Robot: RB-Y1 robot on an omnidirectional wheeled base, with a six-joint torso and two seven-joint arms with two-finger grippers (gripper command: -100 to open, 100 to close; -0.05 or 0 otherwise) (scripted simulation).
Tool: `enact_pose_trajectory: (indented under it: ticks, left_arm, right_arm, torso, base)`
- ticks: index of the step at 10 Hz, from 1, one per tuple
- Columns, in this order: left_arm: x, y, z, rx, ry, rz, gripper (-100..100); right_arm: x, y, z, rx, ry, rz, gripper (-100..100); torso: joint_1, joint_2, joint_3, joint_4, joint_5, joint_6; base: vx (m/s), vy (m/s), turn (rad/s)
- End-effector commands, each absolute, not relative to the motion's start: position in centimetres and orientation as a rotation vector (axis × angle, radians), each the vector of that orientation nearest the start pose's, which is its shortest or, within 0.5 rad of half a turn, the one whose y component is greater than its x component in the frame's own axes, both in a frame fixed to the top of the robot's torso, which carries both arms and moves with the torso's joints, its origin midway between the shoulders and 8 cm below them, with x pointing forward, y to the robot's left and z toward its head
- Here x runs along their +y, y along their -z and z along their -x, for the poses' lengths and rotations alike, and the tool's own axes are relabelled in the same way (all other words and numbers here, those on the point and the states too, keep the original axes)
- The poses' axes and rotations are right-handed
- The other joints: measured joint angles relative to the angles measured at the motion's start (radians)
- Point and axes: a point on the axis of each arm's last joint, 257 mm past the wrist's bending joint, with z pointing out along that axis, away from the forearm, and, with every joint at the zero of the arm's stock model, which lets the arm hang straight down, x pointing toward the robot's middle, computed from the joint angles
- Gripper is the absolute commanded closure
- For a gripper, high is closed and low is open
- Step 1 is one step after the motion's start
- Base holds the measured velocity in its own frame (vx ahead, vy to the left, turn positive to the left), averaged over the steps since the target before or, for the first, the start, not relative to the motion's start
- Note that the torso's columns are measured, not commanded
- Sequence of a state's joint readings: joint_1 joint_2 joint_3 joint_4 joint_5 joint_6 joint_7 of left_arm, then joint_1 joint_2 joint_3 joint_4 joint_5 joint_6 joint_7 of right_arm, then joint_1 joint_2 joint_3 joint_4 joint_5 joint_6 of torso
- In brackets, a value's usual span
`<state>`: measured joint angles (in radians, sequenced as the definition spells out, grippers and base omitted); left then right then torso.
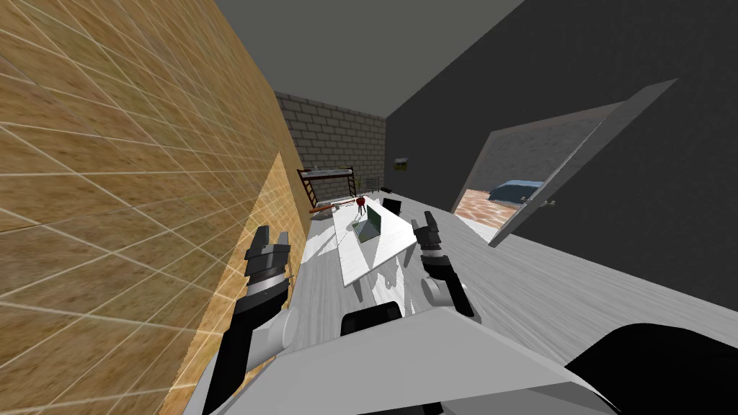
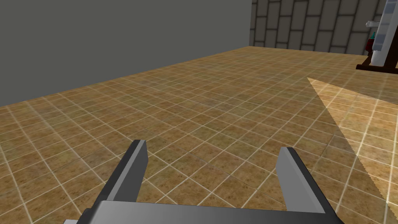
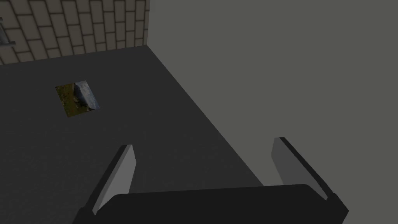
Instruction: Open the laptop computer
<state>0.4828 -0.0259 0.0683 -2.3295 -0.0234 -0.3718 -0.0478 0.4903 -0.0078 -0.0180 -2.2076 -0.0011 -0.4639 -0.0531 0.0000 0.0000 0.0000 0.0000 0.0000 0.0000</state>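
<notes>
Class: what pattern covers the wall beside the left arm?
Brown tiles with pale grid lines. The wall shows best in the left wrist view.

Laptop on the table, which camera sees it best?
Head view: the laptop sits small on the white table ahead, lid seemingly part-raised. The wrist views look past the open left hand and right hand at a tiled wall and a dark wall.

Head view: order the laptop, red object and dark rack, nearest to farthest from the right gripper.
From the right gripper:
1. laptop, on the table.
2. red object, at the table's far end.
3. dark rack, against the brick wall.
</notes>
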Motion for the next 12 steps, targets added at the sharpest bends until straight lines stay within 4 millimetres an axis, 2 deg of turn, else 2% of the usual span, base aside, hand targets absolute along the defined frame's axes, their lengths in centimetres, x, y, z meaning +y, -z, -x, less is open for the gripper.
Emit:
enact_pose_trajectory:
  ticks: [1, 9, 10, 12]
  left_arm:
    - [30.3, -2.8, -35.1, 0.652, 1.164, 0.689, 0]
    - [30.3, -2.8, -35.1, 0.652, 1.164, 0.689, 0]
    - [30.3, -2.8, -35.1, 0.652, 1.164, 0.689, 0]
    - [30.3, -2.8, -35.1, 0.652, 1.164, 0.689, 0]
  right_arm:
    - [-28.9, 1.2, -36.3, 0.667, -1.313, -0.755, 0]
    - [-28.9, 1.2, -36.3, 0.666, -1.313, -0.755, 0]
    - [-28.7, 1.7, -36.6, 0.729, -1.276, -0.711, -100]
    - [-28.6, 2.3, -37.1, 0.794, -1.222, -0.664, -100]
  torso:
    - [0.0, 0.04, -0.082, 0.041, 0.0, 0.0]
    - [0.0, 0.618, -1.234, 0.617, 0.0, 0.0]
    - [0.0, 0.691, -1.382, 0.691, 0.0, 0.0]
    - [-0.001, 0.734, -1.471, 0.734, 0.0, 0.0]
  base:
    - [0.0, 0.0, 0.0]
    - [0.0, 0.0, 0.0]
    - [0.005, -0.005, 0.106]
    - [-0.001, -0.019, 0.118]
